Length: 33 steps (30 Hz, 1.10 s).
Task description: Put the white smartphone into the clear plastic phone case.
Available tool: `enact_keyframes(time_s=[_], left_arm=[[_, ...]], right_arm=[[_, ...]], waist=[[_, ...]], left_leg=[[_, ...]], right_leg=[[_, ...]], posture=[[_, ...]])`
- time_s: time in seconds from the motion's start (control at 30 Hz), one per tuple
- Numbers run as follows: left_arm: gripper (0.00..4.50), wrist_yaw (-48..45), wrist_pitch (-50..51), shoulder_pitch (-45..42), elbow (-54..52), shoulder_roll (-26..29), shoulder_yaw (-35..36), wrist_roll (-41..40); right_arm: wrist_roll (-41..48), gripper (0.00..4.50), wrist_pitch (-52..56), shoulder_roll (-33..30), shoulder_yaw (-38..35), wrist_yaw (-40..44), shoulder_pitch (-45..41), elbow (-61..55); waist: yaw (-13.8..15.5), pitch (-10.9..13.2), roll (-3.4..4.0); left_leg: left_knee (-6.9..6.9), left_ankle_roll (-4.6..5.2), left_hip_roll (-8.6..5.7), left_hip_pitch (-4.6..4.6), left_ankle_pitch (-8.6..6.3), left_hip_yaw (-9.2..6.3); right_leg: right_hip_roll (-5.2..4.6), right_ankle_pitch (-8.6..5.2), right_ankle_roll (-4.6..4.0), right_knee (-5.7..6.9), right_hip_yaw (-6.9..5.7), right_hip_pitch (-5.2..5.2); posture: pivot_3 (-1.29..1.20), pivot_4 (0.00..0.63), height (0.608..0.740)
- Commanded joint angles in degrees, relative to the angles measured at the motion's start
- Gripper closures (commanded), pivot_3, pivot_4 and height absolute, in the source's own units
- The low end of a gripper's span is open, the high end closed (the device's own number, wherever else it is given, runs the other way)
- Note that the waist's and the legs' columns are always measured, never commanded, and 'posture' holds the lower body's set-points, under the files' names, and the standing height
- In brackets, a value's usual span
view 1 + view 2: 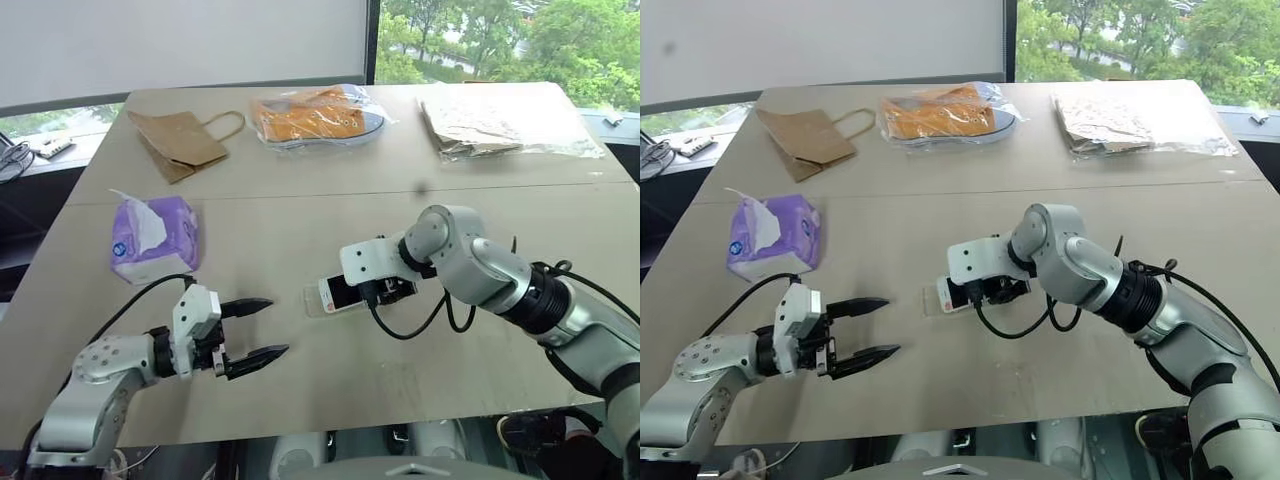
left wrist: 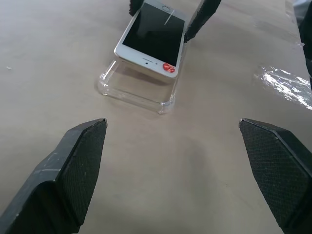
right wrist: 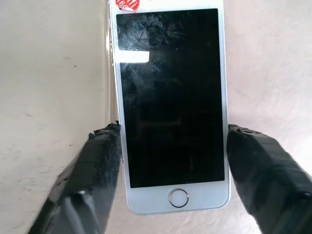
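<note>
The white smartphone [image 3: 170,97] lies screen up and tilted, its sticker end resting over the clear plastic phone case [image 2: 136,92] at the table's middle. My right gripper [image 1: 385,290] points down over the phone's home-button end and is open. Its fingers [image 3: 97,165] flank the phone's long edges, very close, with a sliver of table showing beside one. My left gripper [image 1: 258,328] hovers open near the front edge, to the left of the case, with nothing between its fingers.
A purple tissue pack [image 1: 153,235] sits at the left. At the back lie a brown paper bag [image 1: 180,140], an orange item in a clear bag [image 1: 315,115] and brown items in a clear bag [image 1: 500,120]. Bare table [image 1: 300,400] lies between the grippers and the front edge.
</note>
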Motion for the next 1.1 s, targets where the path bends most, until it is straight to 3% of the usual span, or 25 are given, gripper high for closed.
enact_keyframes(time_s=[0.03, 0.4, 0.5, 0.73, 0.83, 0.87, 0.93, 1.1], left_arm=[[0.00, -0.33, -1.10, -0.69, 0.17, 0.08, -0.15, 0.32], [0.00, 2.35, -1.06, -3.55, 1.63, -0.81, -2.64, 3.27], [0.00, 2.68, -1.27, -4.15, 1.93, -1.04, -3.42, 4.06], [0.00, 2.16, -3.74, -4.53, 4.41, -1.60, -4.80, 5.79], [0.00, 1.02, -5.61, -4.04, 6.46, -1.68, -4.75, 5.98], [0.54, 0.69, -6.05, -3.89, 7.02, -1.65, -4.68, 5.89], [1.19, 0.31, -6.70, -3.76, 7.80, -1.56, -4.59, 5.77], [3.65, 2.20, -6.04, -4.64, 8.13, -1.86, -6.42, 7.78]], right_arm=[[0.32, 0.05, 0.50, -0.74, 0.74, 1.59, -0.63, -1.28], [6.86, 0.05, 6.85, -2.40, -10.06, -0.67, 0.44, -6.70], [9.31, 0.86, 9.25, -2.80, -12.46, -1.91, 1.33, -8.41], [13.14, 4.41, 8.76, -5.84, -18.52, -8.08, 9.24, -10.29], [13.15, 4.46, 7.21, -9.47, -19.70, -10.22, 12.22, -10.44], [13.60, 4.50, 7.10, -10.38, -20.34, -10.63, 13.03, -10.72], [14.48, 4.50, 6.78, -11.50, -21.20, -11.35, 14.14, -11.06], [14.67, 4.50, 5.00, -13.83, -21.53, -13.16, 16.38, -10.81]], waist=[[0.00, 0.00, 0.00], [0.03, 0.00, 0.01], [-0.01, 0.00, 0.00], [0.02, 0.00, 0.00], [0.14, 0.00, 0.00], [0.09, 0.00, 0.00], [-0.18, 0.00, 0.00], [-0.02, 0.00, 0.00]], left_leg=[[0.00, 0.00, -0.01, 0.00, 0.00, 0.00], [0.00, -0.02, -0.01, -0.03, 0.01, -0.03], [0.00, 0.01, -0.01, -0.02, -0.01, -0.03], [0.00, 0.02, -0.02, -0.03, -0.01, -0.02], [0.00, 0.02, -0.05, -0.04, -0.01, -0.03], [0.00, 0.02, -0.05, -0.03, -0.01, 0.00], [0.00, 0.04, -0.04, 0.00, -0.02, 0.01], [-0.02, 0.05, 0.00, 0.01, -0.03, -0.03]], right_leg=[[-0.01, 0.00, 0.00, 0.00, 0.00, 0.00], [-0.02, 0.03, 0.05, 0.00, -0.03, 0.00], [-0.06, 0.03, 0.04, 0.00, -0.03, 0.00], [-0.29, 0.03, 0.04, 0.00, -0.04, 0.00], [-0.31, 0.02, 0.02, 0.00, -0.05, 0.00], [-0.34, 0.01, 0.01, 0.00, -0.03, 0.00], [-0.32, 0.01, 0.02, 0.00, 0.00, 0.00], [-0.26, 0.01, 0.03, 0.01, -0.04, 0.00]], posture=[[0.00, 0.150, 0.740], [0.00, 0.150, 0.740], [0.00, 0.150, 0.740], [0.00, 0.150, 0.740], [0.00, 0.150, 0.740], [0.00, 0.150, 0.740], [0.00, 0.150, 0.740], [0.00, 0.150, 0.740]])
